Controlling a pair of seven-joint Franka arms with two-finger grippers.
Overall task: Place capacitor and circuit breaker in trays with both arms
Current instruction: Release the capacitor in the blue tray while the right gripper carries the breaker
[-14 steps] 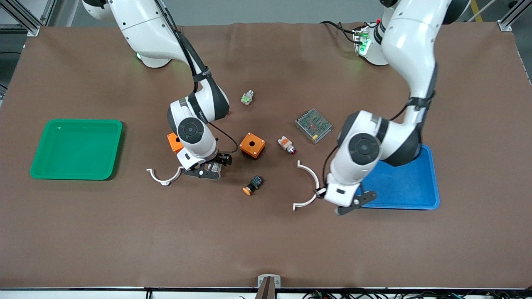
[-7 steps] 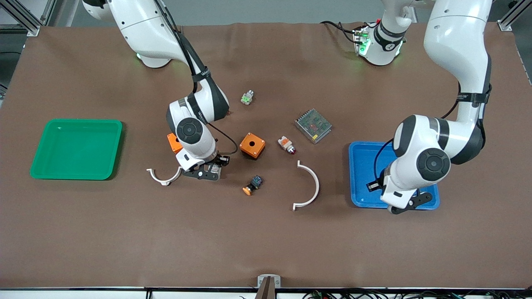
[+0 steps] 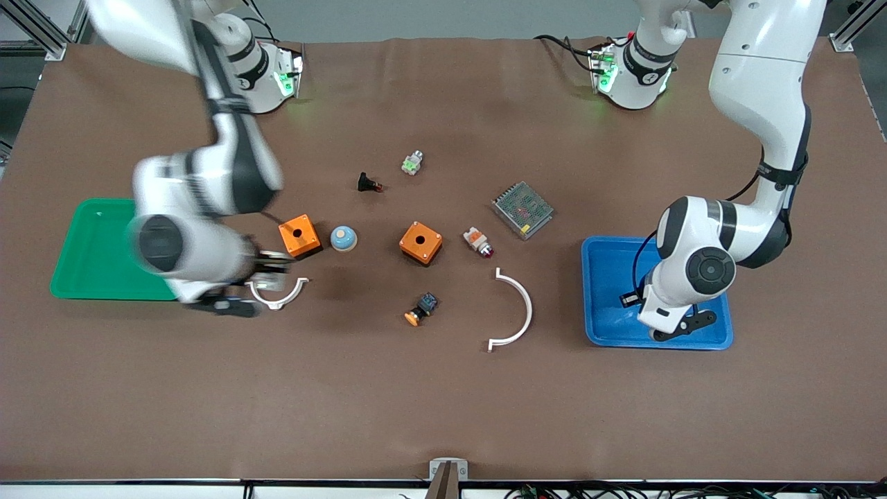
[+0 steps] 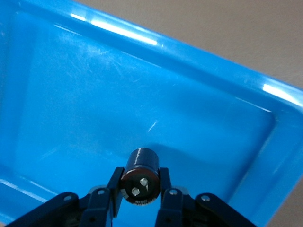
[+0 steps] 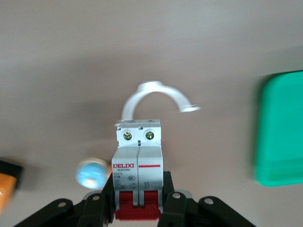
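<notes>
My left gripper (image 4: pixel 140 182) is shut on the capacitor (image 4: pixel 140 171), a stubby black cylinder with two pale terminals on its end. It holds the capacitor just over the floor of the blue tray (image 4: pixel 94 94), near the middle; in the front view this gripper (image 3: pixel 665 326) is mostly hidden by its wrist. My right gripper (image 5: pixel 139 208) is shut on the circuit breaker (image 5: pixel 138 161), a white-grey block with red levers. It holds the breaker over the table beside a white half-ring clamp (image 5: pixel 156 97), close to the green tray (image 5: pixel 279 127). In the front view this gripper (image 3: pixel 253 283) is blurred.
Between the green tray (image 3: pixel 97 249) and the blue tray (image 3: pixel 610 277) lie two orange boxes (image 3: pixel 299 235) (image 3: pixel 420 242), a blue dome (image 3: pixel 343 238), two white half rings (image 3: pixel 280 296) (image 3: pixel 516 312), a black push-button (image 3: pixel 367 183), an indicator lamp (image 3: pixel 478 241), an orange-capped button (image 3: pixel 421 309) and a metal power supply (image 3: pixel 522 209).
My right arm has lifted the circuit breaker and swung it toward the green tray, uncovering the blue dome and black push-button. My left gripper moved from the white half ring to over the blue tray.
</notes>
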